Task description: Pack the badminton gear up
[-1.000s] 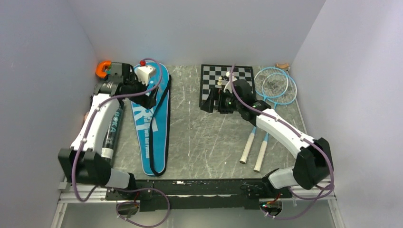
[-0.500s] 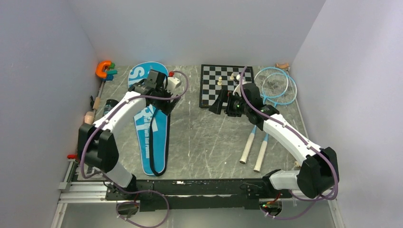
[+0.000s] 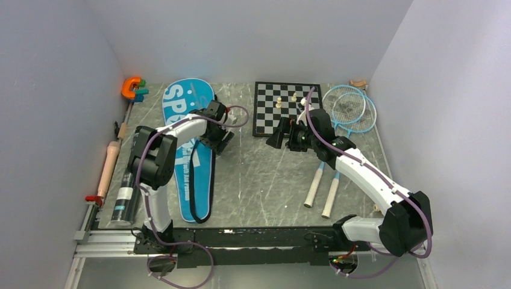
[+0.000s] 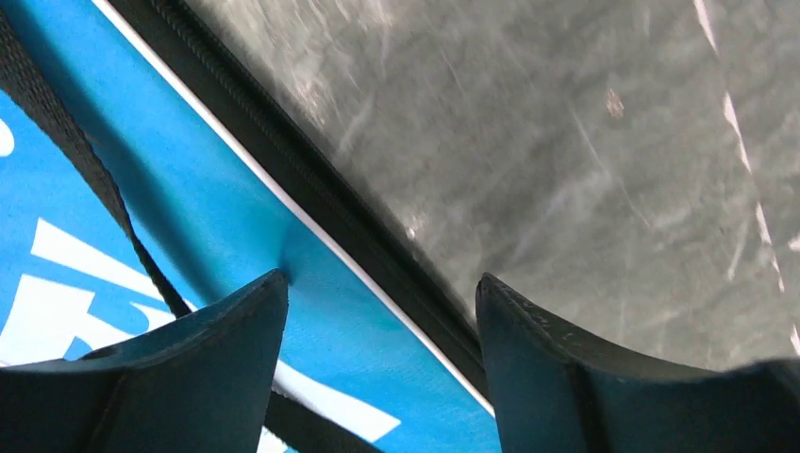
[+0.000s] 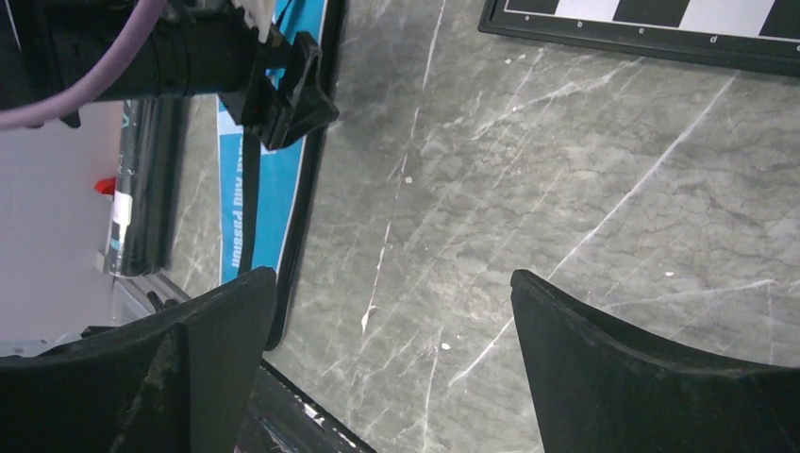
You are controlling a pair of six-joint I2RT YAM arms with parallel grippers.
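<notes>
The blue racket bag [image 3: 187, 156] lies flat left of centre. My left gripper [image 3: 220, 142] is low at its right edge, jaws open. In the left wrist view, one of the left gripper's [image 4: 382, 283] fingers rests over the bag's blue cloth [image 4: 141, 208] and the other over the table, with the black zipper edge [image 4: 358, 236] between them. Two light-blue rackets [image 3: 349, 109] lie at the right, white handles [image 3: 313, 189] pointing toward me. The black tube [image 3: 125, 197] lies by the left wall. My right gripper [image 3: 278, 135] hovers open over bare table [image 5: 391, 283], nothing in it.
A chessboard [image 3: 284, 108] with a few pieces sits at the back centre, just behind my right gripper. An orange clamp tool [image 3: 131, 88] is in the back left corner. A wooden rod [image 3: 108, 168] lies along the left wall. The bag's black strap [image 3: 196, 180] runs down its length.
My left arm came down from above the bag to its right edge, and its jaws narrowed a little. My right gripper shifted slightly right.
</notes>
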